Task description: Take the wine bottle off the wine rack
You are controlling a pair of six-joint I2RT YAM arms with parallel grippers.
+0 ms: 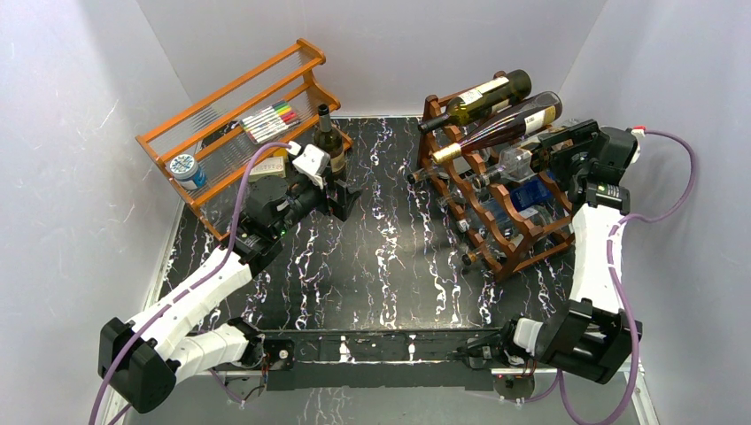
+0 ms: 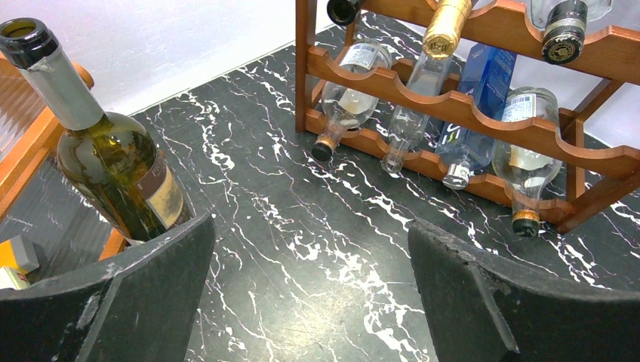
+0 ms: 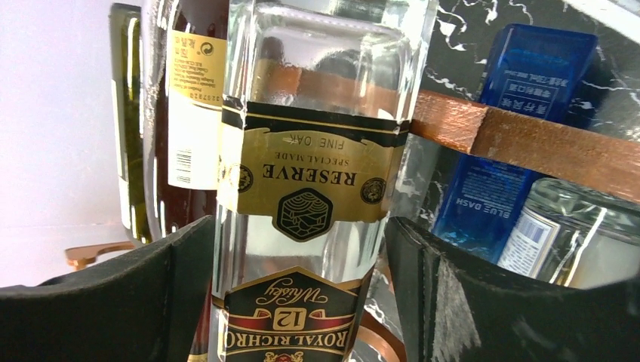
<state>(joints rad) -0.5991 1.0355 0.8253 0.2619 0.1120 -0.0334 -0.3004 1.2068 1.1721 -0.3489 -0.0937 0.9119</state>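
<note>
The dark reddish-brown wine rack [image 1: 524, 237] stands at the right back, with several bottles lying in it; it also shows in the left wrist view [image 2: 483, 113] and the right wrist view [image 3: 521, 139]. My right gripper [image 1: 542, 159] is at its right side. Its jaws [image 3: 300, 234] straddle a clear whisky bottle [image 3: 317, 151] with a gold and black label, which still lies in the rack [image 1: 518, 161]. The left finger is against the glass and a thin gap shows at the right finger. My left gripper [image 1: 344, 202] is open and empty [image 2: 313, 234], just right of an upright green wine bottle [image 2: 113, 166] standing on the table [image 1: 329, 142].
A dark green bottle [image 1: 483, 96] and a red bottle [image 1: 509, 124] lie on the rack's top tier, and a blue bottle [image 3: 528, 83] lies beside the clear one. A lighter orange rack [image 1: 230, 115] at the back left holds markers [image 1: 270, 119] and a blue jar [image 1: 184, 168] with a whitish lid.
</note>
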